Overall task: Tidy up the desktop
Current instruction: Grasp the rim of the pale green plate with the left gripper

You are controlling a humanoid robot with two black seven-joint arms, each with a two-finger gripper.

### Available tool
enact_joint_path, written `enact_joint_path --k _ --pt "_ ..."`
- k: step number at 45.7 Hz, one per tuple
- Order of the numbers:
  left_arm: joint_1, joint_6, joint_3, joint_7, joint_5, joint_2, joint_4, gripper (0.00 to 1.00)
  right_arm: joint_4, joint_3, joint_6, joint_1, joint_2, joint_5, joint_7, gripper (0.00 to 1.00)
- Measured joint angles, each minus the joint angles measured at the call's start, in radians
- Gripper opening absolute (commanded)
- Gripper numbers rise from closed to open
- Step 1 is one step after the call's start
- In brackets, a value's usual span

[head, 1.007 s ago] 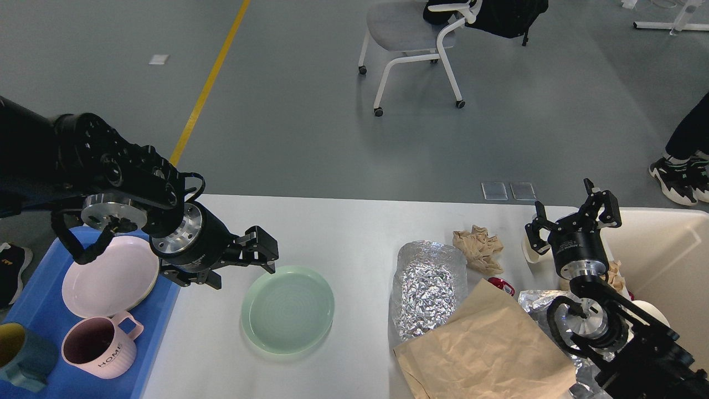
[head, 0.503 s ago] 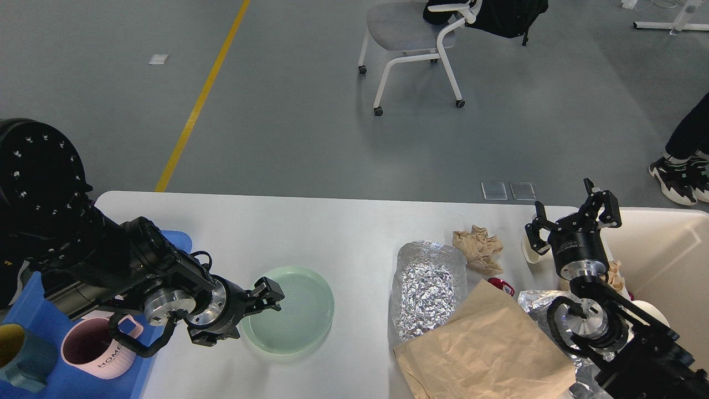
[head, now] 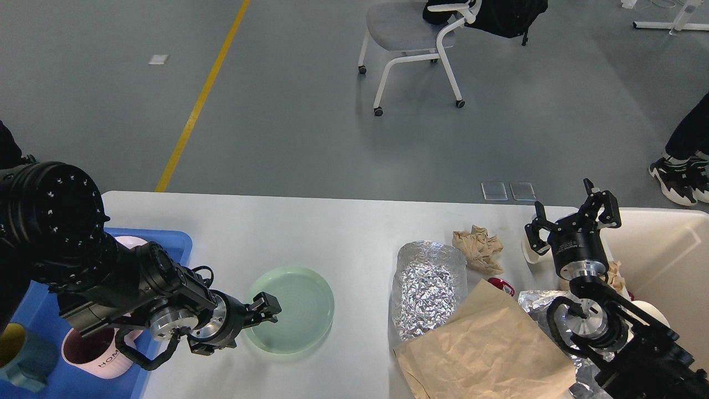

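Observation:
The white desktop (head: 343, 227) carries a pale green plate (head: 302, 310), a crumpled foil sheet (head: 426, 285), a crumpled brown paper ball (head: 479, 249) and a flat brown paper bag (head: 487, 349). My left gripper (head: 256, 318) is low at the plate's left rim, open, with its upper finger (head: 268, 305) lying over the rim; the lower finger is hard to make out. My right gripper (head: 573, 217) is open and empty, pointing level and forward, between the paper ball and the cream-white bin (head: 670, 260).
A blue tray (head: 169, 244) at the left holds a pink mug (head: 91, 349), a teal mug (head: 22, 360) and a pale plate (head: 130, 242) mostly hidden by my left arm. A small red item (head: 501, 285) and more foil (head: 534, 305) lie by my right arm. A chair (head: 412, 33) stands on the floor beyond.
My left arm has swung down from above the tray and lowered its gripper to the green plate's left rim. The right arm has not moved.

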Motion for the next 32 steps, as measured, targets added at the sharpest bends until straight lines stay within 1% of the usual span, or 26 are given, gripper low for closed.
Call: enact_joint_path --k 5,12,17,22,26,32 --pt "0.03 0.02 -0.003 -0.003 -0.009 0.004 0.005 0.88 0.0 0.0 0.0 0.0 0.0 0.0 0.0 1.0" --pt "0.056 0.073 -0.026 -0.004 -0.035 0.008 0.017 0.86 0.0 0.0 0.0 0.0 0.0 0.0 0.0 1.0" --pt "0.078 0.123 -0.031 -0.006 -0.062 0.009 0.026 0.77 0.0 0.0 0.0 0.0 0.0 0.0 0.0 1.0" --pt "0.085 0.136 -0.045 -0.008 -0.065 0.009 0.028 0.65 0.0 0.0 0.0 0.0 0.0 0.0 0.0 1.0" --pt "0.09 0.138 -0.05 -0.01 -0.066 0.007 0.03 0.63 0.0 0.0 0.0 0.0 0.0 0.0 -0.001 1.0" --pt "0.095 0.138 -0.051 -0.012 -0.064 0.005 0.042 0.55 0.0 0.0 0.0 0.0 0.0 0.0 -0.001 1.0"
